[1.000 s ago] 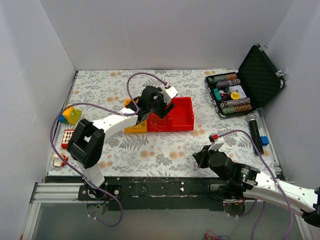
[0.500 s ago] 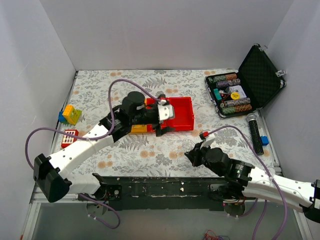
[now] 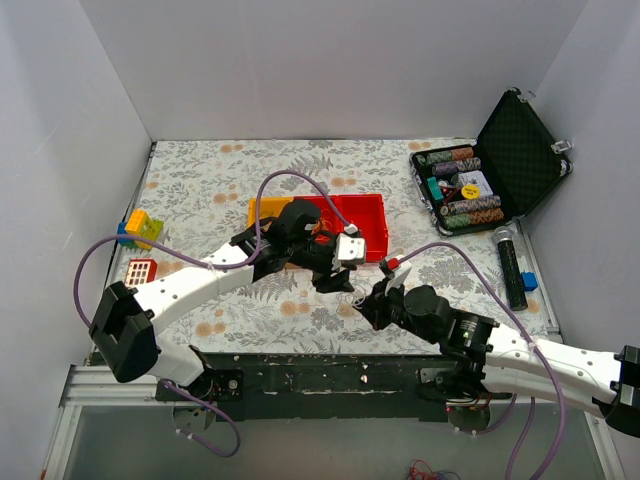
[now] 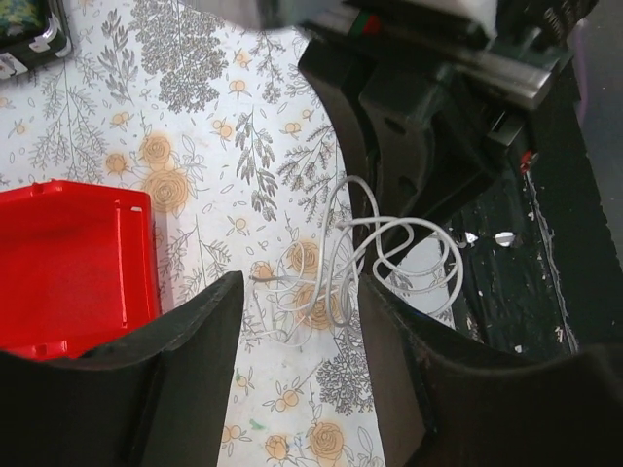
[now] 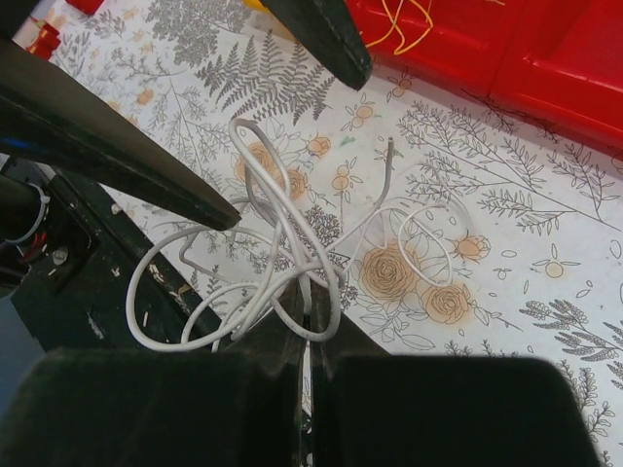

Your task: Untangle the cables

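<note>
Here the white cable [image 5: 282,253] is clamped in the right gripper [image 5: 310,342] by the table's [image 3: 200,190] near edge; its loose loops are spread near the middle, directly beneath the left gripper [image 4: 300,292], whose fingers are parted.

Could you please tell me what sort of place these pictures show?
Probably a robot test booth: plain white walls box in a flowery table holding mixed practice props, such as a red bin and a case of poker chips.
</note>
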Robot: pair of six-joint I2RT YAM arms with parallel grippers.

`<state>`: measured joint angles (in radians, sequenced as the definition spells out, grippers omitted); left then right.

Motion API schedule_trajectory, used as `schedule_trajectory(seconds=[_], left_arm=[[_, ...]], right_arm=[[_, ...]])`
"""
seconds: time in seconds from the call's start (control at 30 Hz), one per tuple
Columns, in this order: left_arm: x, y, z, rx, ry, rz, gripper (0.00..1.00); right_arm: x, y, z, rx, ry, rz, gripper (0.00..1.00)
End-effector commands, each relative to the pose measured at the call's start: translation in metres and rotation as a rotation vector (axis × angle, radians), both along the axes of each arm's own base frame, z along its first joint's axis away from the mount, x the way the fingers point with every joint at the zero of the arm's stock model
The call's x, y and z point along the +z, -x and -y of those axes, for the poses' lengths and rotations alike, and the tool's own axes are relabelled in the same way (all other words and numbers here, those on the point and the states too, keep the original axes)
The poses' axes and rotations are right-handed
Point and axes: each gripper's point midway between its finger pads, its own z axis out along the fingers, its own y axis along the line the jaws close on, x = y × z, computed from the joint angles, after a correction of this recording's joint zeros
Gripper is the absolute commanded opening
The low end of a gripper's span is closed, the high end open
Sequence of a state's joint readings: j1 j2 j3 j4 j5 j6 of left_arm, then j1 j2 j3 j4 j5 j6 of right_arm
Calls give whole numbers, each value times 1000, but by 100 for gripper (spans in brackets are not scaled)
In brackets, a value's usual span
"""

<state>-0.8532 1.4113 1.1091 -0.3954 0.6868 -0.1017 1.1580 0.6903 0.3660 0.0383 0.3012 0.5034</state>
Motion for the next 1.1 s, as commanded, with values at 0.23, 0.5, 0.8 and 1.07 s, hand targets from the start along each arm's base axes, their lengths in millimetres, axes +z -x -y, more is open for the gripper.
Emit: schedule_trajectory(seconds=[0.23,0.5,0.8,1.07], left_arm=[[29,17,3,-68,44,-20,45],[26,9,8,-45,48,4,21],[43,7,11,-17,89,0,4],[54,-21,3,138,112,116,0]], right_arm=[[32,-4,-13,27,-70,62,1],[33,-4,-13,26,-68,62,1],[28,-4,-15,29,-63,53,1],[35,-10,-1,-37,-39,52,34]])
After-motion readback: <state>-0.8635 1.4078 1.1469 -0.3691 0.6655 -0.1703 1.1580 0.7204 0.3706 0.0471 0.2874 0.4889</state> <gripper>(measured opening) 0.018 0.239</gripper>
